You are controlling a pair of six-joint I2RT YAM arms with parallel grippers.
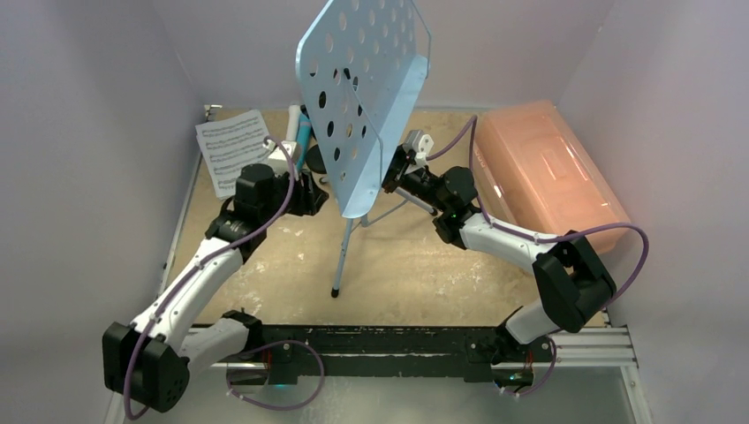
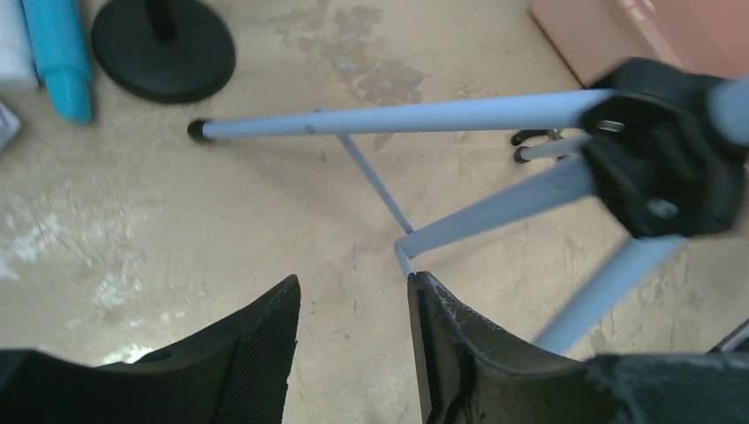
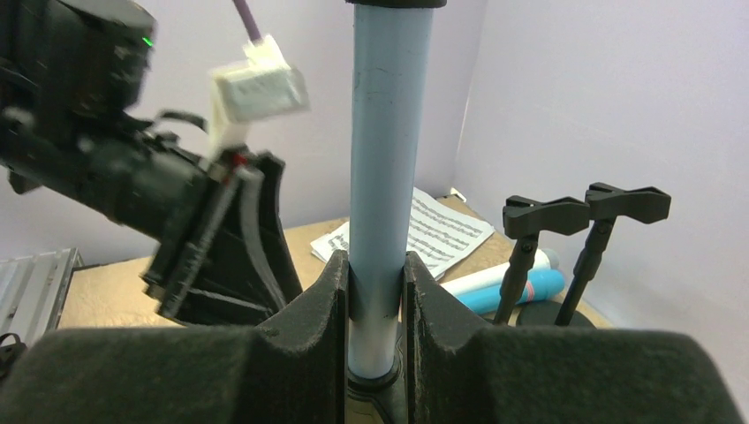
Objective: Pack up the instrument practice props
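The light-blue perforated music rack (image 1: 362,97) stands upright mid-table on its tripod legs (image 1: 346,252). My right gripper (image 3: 375,274) is shut on the rack's light-blue pole (image 3: 386,159), just above the black collar. My left gripper (image 2: 353,296) hovers well above the table beside the tripod legs (image 2: 397,115); it is open, with bare table between its fingers and its right fingertip next to a thin brace. Printed sheet music (image 1: 231,148) lies at the back left. A white microphone (image 3: 495,276) and a blue microphone (image 3: 525,291) lie by two black mic holders (image 3: 539,216).
A pink translucent box (image 1: 548,172) sits closed at the back right, close behind my right arm. White walls close in the table on three sides. One round black holder base (image 2: 163,49) lies just beyond the far tripod foot.
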